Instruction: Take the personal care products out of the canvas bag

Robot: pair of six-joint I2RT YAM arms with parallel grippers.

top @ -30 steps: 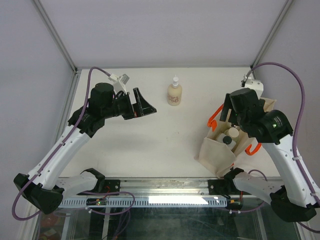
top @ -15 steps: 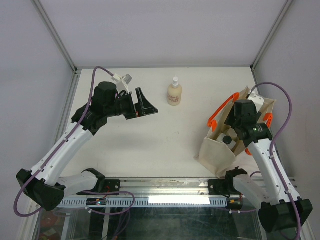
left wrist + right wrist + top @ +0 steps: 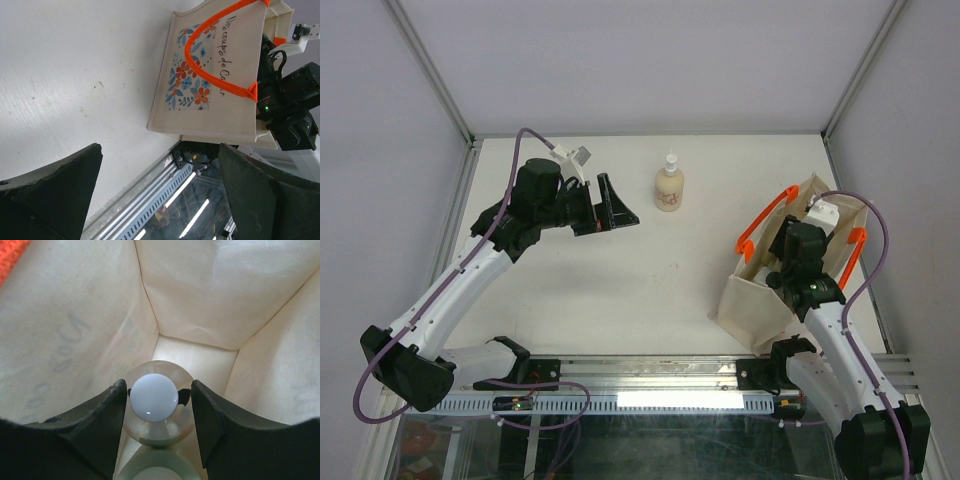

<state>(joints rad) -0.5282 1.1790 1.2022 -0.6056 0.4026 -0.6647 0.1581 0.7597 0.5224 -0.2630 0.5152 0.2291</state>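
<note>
The canvas bag with orange handles stands at the right of the table; its flowered side shows in the left wrist view. My right gripper is down inside the bag, open, with its fingers on either side of a small clear bottle with a silvery round cap; small gaps show beside the cap. A pale greenish round top sits just below it. The cream pump bottle stands on the table at the back middle. My left gripper is open and empty above the table's left.
The right arm's wrist covers the bag's mouth from above. A metal rail runs along the near table edge. Frame posts and side walls close in the table.
My right arm has swung over the bag and lowered its gripper into it, around the silver-capped bottle. My left arm has shifted slightly toward the back right.
</note>
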